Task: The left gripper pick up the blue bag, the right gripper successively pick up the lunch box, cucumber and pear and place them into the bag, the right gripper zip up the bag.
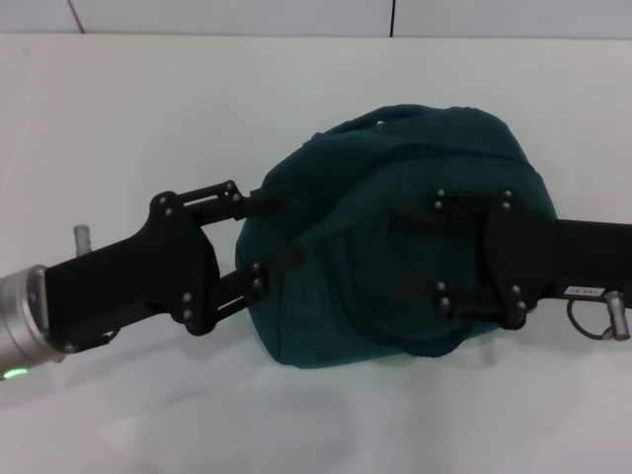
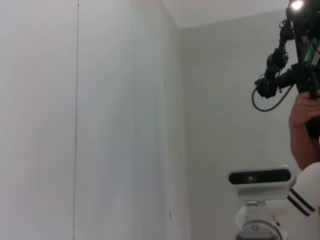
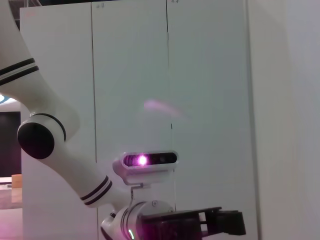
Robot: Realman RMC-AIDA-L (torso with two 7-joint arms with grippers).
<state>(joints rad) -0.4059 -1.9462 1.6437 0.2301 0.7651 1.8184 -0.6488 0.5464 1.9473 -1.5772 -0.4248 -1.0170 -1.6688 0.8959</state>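
On the left of your head view, the left gripper (image 1: 278, 232) reaches in from the lower left toward the blue bag (image 1: 395, 237). Its two fingers (image 1: 265, 202) stand apart, one over the upper part of the bag's left edge and the other lower down over the same edge, each tip held above the fabric. They pinch no cloth between them.

The bag sits in the middle of the white table (image 1: 118, 118), a rounded, bulging dark teal shape with a thin handle loop (image 1: 380, 120) showing along its far top edge. A curved seam runs across its near side. Whatever it holds is hidden, and you cannot tell whether its zip is closed.

On the right, the right gripper (image 1: 410, 252) comes in from the right edge and lies over the bag's right half. Its fingers are spread, one toward the far side and one toward the near side, with their tips resting on or just above the fabric; they clamp nothing you can see.

Your left wrist view looks away at a pale wall (image 2: 100, 120), the right arm's wrist camera (image 2: 260, 177) and a person's arm (image 2: 302, 130). In your right wrist view, the left arm's wrist camera (image 3: 145, 161) shows before white cabinet doors (image 3: 200, 75).
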